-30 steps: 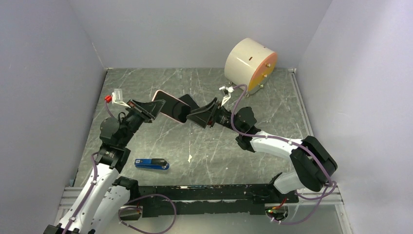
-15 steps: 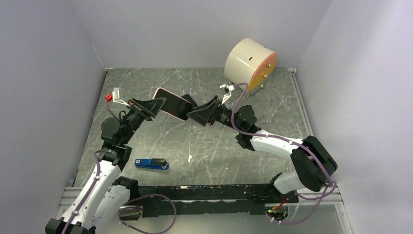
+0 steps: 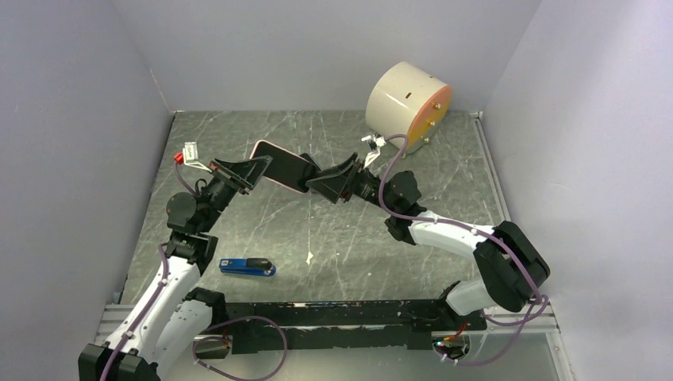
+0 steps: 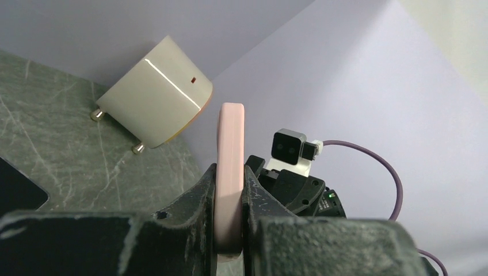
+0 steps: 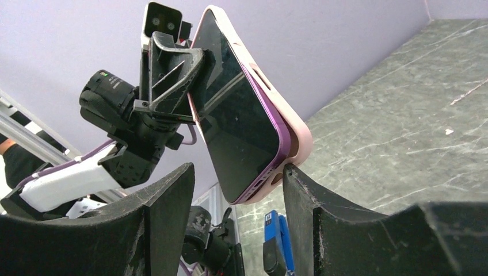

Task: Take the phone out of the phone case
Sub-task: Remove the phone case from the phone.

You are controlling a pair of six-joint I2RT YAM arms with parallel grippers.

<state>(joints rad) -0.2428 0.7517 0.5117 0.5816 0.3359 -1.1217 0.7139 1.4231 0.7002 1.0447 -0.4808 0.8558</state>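
A purple phone point(image 5: 241, 121) with a dark screen sits in a pink case point(image 3: 279, 165), held in the air above the table. My left gripper point(image 3: 258, 169) is shut on the case's edge; in the left wrist view the pink case point(image 4: 230, 172) stands edge-on between the fingers. My right gripper point(image 3: 315, 182) is open around the case's free end. In the right wrist view the pink case point(image 5: 290, 129) rests its lower corner against the right finger point(image 5: 299, 190), and the left finger stands apart from the screen.
A cream and orange cylinder point(image 3: 407, 105) lies at the back right of the grey marble table point(image 3: 333, 246). A blue stapler point(image 3: 247, 267) lies near the front left. A small white scrap point(image 3: 309, 257) lies mid-table. Lilac walls close in three sides.
Both grippers and the cased phone have shifted slightly away toward the back of the table. The left grip on the case is unchanged.
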